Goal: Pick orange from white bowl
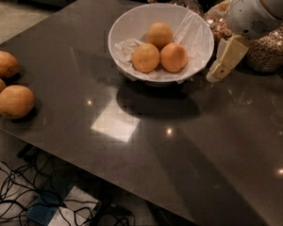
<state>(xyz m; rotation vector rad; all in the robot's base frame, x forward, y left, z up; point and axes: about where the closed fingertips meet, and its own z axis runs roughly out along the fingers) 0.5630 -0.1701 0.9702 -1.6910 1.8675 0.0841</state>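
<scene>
The white bowl (127, 25), lined with crinkled white paper, stands at the back middle of the dark table. Three oranges lie in it. The deeper reddish orange (174, 57) is at the front right, beside a paler one (145, 58), with another paler one (160, 35) behind them. My gripper (220, 67) hangs from the white arm at the upper right. It points down and left, just outside the bowl's right rim and apart from the oranges. It holds nothing.
Three loose oranges (14, 101) lie at the table's left edge. Glass jars of grains (271, 51) stand at the back right, behind my arm. The table's front edge runs diagonally, with cables (19, 192) on the floor below.
</scene>
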